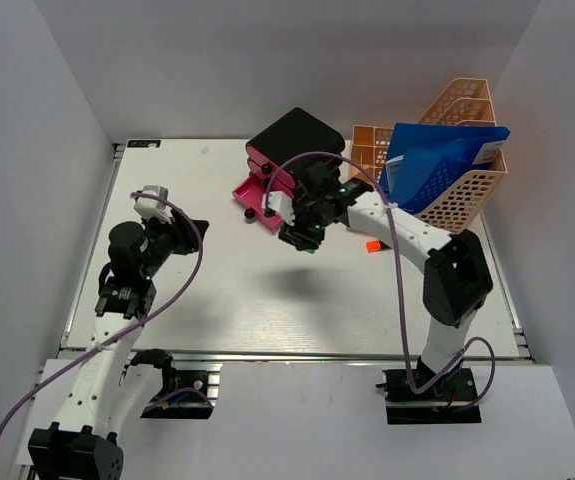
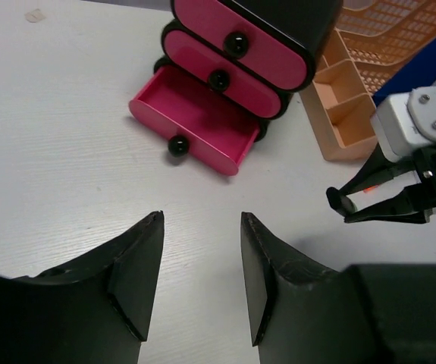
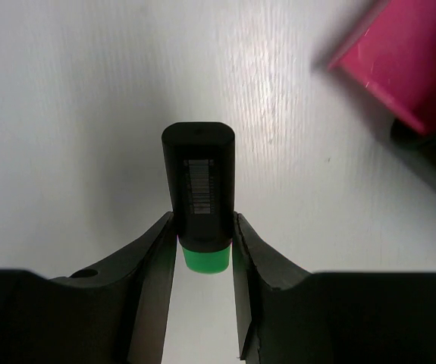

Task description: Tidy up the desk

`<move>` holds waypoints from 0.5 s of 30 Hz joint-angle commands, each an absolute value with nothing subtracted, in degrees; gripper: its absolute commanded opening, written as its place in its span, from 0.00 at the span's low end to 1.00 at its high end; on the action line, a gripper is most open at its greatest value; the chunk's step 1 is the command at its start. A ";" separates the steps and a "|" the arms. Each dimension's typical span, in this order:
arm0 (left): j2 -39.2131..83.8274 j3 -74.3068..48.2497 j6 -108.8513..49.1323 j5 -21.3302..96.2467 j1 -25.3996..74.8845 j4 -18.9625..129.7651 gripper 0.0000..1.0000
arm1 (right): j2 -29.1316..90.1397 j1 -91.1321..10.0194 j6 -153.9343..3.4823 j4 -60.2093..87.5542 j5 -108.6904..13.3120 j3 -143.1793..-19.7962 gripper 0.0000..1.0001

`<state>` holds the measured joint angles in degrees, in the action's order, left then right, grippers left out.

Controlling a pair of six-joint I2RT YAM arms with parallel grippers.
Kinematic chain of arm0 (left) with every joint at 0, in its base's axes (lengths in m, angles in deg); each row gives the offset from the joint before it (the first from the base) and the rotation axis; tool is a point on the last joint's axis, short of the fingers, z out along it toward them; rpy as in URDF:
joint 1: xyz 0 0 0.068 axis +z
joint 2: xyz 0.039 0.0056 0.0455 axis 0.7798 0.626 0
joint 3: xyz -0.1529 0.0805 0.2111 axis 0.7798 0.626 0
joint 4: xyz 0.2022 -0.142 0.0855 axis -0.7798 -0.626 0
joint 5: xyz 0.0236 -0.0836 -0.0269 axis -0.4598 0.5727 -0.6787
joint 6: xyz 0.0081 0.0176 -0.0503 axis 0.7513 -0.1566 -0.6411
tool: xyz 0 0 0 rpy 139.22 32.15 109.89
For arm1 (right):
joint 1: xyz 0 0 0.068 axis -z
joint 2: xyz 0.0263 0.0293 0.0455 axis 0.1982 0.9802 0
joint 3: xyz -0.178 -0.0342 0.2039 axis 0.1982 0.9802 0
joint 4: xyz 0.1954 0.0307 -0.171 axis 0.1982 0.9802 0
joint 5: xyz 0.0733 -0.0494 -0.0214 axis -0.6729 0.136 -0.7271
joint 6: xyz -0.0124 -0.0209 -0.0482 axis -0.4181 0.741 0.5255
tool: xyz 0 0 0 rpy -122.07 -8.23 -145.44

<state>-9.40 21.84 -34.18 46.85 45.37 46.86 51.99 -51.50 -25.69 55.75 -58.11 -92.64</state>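
right gripper (image 3: 202,231) clamps a black marker (image 3: 199,174) near its green end (image 3: 205,258); it is likely light, stiff, slippery. left gripper (image 2: 201,227) is open, empty.

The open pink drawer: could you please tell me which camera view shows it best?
The left wrist view. There the open pink drawer lies in full, pulled out of the drawer box, with its inside and black knob clear. The top external view shows it small; the right wrist view catches only a pink corner.
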 commanded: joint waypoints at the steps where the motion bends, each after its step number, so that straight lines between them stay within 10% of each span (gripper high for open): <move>1: -12.66 22.84 -33.40 40.98 45.09 47.50 0.56 | 55.05 -54.05 -37.81 48.07 -56.67 -97.69 0.00; 15: -10.82 22.75 -33.31 39.83 45.09 47.06 0.57 | 76.67 -56.34 -46.44 36.90 -37.79 -122.82 0.00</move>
<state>-11.08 23.07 -33.85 40.07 45.37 47.06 74.17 -56.77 -43.88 41.41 -43.91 -118.65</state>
